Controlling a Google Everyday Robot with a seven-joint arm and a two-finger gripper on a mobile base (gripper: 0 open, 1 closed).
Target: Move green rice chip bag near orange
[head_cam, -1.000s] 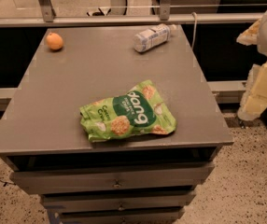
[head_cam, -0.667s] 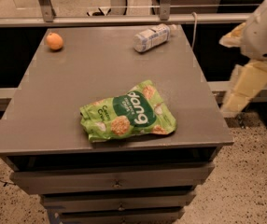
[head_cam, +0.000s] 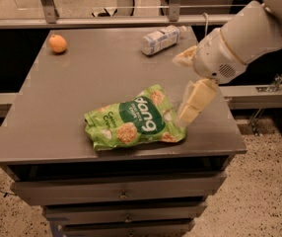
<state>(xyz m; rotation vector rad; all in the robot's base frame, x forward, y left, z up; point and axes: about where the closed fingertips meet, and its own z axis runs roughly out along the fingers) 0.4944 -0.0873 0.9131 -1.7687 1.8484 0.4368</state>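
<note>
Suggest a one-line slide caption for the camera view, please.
Gripper, fingers open, at the right end of the green rice chip bag; orange on the table, far left corner.

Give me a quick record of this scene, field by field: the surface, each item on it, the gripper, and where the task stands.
surface: grey flat table top over drawers
bag: crinkly light-green rice chip bag, lying flat near the front edge
fruit: small round orange, far left corner, well apart from the bag
bottle: white plastic bottle, on its side at the far edge
gripper: cream two-finger gripper, open, at the bag's right end, holding nothing
task state: bag not yet near the orange
</note>
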